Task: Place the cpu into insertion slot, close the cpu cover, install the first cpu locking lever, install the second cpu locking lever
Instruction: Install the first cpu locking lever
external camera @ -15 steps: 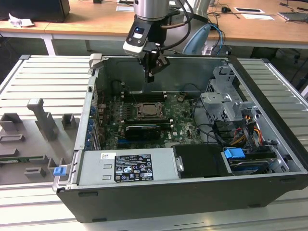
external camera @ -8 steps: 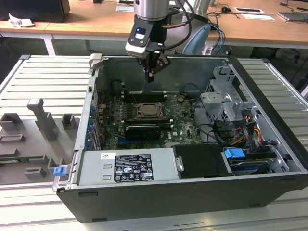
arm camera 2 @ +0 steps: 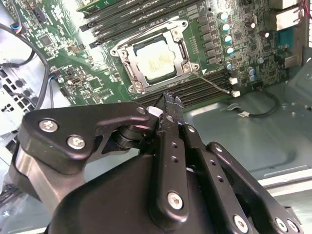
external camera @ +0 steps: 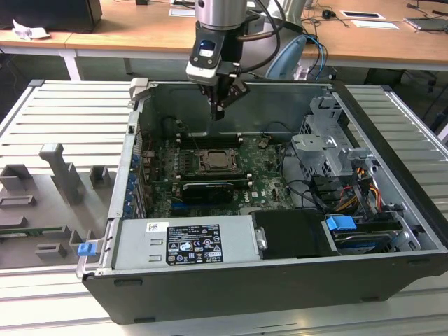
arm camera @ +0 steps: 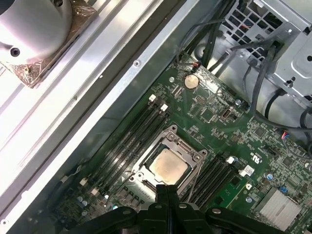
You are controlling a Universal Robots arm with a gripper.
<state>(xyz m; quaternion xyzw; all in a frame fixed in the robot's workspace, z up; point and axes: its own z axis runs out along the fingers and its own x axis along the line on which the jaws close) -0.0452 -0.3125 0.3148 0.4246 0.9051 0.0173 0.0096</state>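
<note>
One gripper [external camera: 219, 112] hung in the exterior view above the open computer case [external camera: 280, 105], fingers pinched together on nothing, over the insertion slot [external camera: 212, 162]. In the second wrist view the cpu [arm camera 2: 155, 61] lay flat in that slot, with the cpu cover [arm camera 2: 183, 48] framing it. In the first wrist view its pale face showed just beyond the closed fingertips, amid green circuit board [arm camera: 214, 112]. Light, stiff and thin, the chip probably had delicate contacts; its opposite edges looked safest to grip.

Downward-pointing hand [external camera: 219, 112], closed, empty
</note>
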